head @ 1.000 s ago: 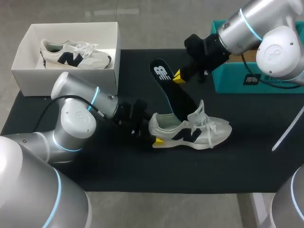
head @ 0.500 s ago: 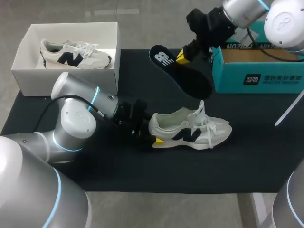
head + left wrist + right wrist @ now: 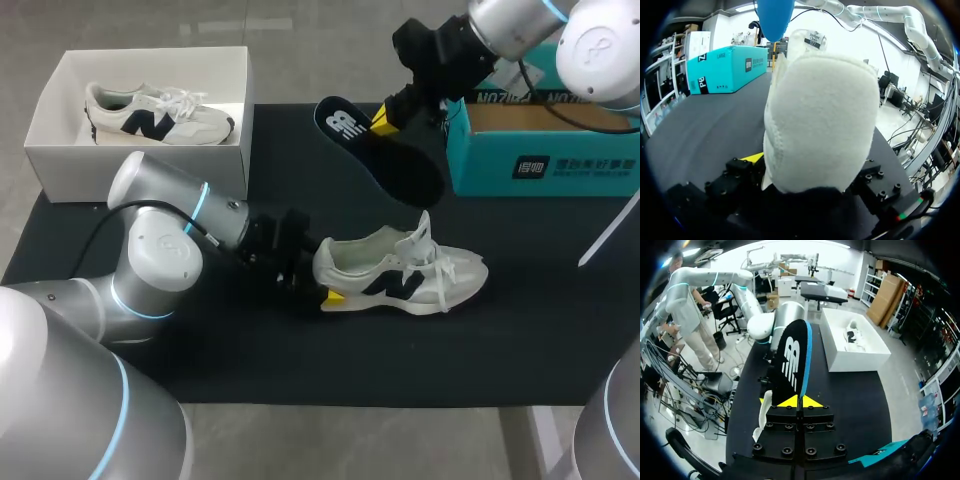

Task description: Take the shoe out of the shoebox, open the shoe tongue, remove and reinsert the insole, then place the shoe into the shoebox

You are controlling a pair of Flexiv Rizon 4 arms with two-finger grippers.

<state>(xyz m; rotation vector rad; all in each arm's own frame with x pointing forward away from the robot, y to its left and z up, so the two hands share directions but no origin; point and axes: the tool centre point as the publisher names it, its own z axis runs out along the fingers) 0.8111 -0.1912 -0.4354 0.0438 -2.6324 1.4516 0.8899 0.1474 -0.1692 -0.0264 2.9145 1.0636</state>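
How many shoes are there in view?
2. One shoe lies in the white box; the other shoe stands on the mat, its heel in the left gripper. The teal box may hide more.

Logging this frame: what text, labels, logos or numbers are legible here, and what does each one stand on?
"LARGE": on the teal box, left wrist view.
"N": dark letter on the side of the shoe; the same on the second shoe in the shoebox.
Insole: a white stylised logo, not words.
Teal box front, head view: white label and a line of print, too small to read.
Tag on the shoe's tongue: print too blurred.
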